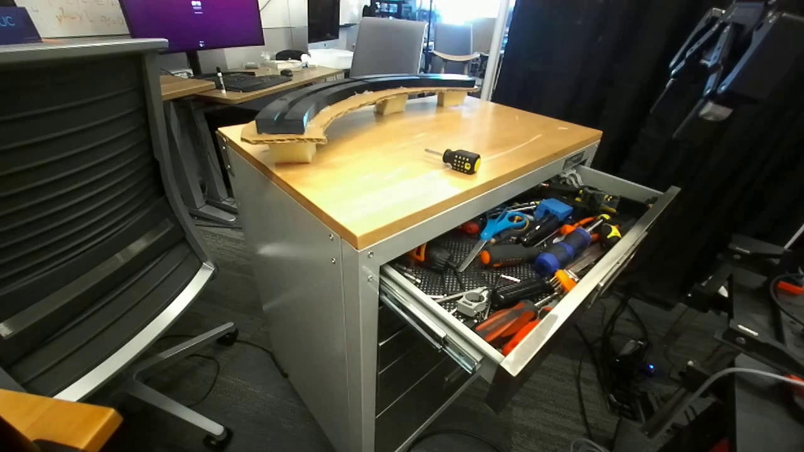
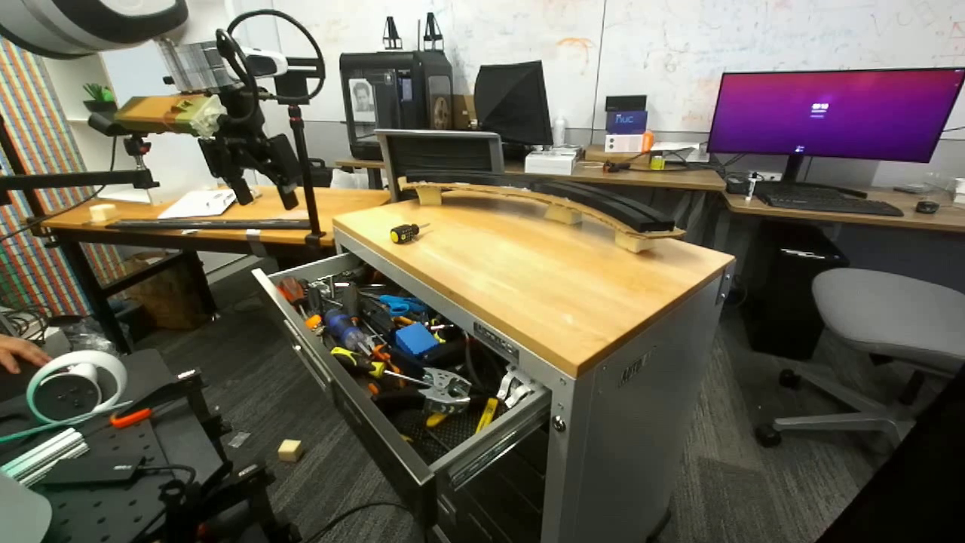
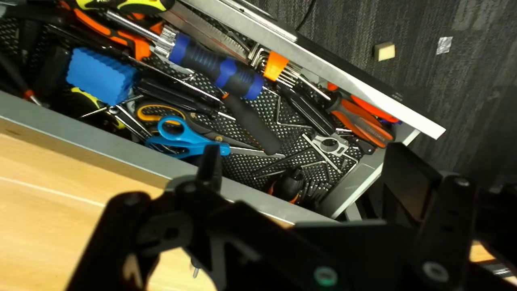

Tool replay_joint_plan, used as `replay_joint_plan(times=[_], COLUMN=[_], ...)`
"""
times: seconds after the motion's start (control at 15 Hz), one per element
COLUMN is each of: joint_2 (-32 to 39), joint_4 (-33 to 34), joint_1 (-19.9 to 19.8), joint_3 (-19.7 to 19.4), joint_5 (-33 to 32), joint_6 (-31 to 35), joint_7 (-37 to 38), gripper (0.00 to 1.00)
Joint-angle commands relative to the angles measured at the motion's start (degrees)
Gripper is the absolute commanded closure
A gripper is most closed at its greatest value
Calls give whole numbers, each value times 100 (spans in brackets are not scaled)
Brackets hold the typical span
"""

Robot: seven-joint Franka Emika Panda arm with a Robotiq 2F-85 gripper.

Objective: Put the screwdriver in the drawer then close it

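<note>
— Status?
— My hand point(image 2: 265, 200) is wide, nothing held; screwdriver point(image 1: 461, 161) sits on the tabletop point(image 1: 389, 150), near the open drawer point(image 1: 590, 280).
— Risks?
— If I clip the screwdriver, it may roll; piled tools point(image 1: 509, 254) may jam closing.

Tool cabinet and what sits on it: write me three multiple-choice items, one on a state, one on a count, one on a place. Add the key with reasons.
1. The top drawer is: A) fully shut; B) standing open; C) turned upside down.
2. Pale blocks showing under the curved cardboard: A) three; B) one; C) six.
3. The stubby screwdriver lies: A) on the curved cardboard; B) in the top drawer; C) on the wooden top.

1 B: all three views look down into it.
2 A: both exterior views show one near each end and one between.
3 C: both exterior views show it there, on the bare wood.
</note>
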Motion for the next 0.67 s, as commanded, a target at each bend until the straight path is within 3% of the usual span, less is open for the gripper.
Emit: replay_joint_plan(times=[0.0, 0.27, 0.4, 0.6], joint_2=[395, 846, 1108, 1551], joint_4=[305, 824, 1089, 1423], joint_1=[-448, -924, -966, -868], joint_3=[568, 999, 1008, 842], joint_5=[-1036, -2316, -2616, -2575], joint_6=[229, 83, 106, 396], joint_7=[766, 1575, 1777, 1906], gripper=[0, 0, 0, 0])
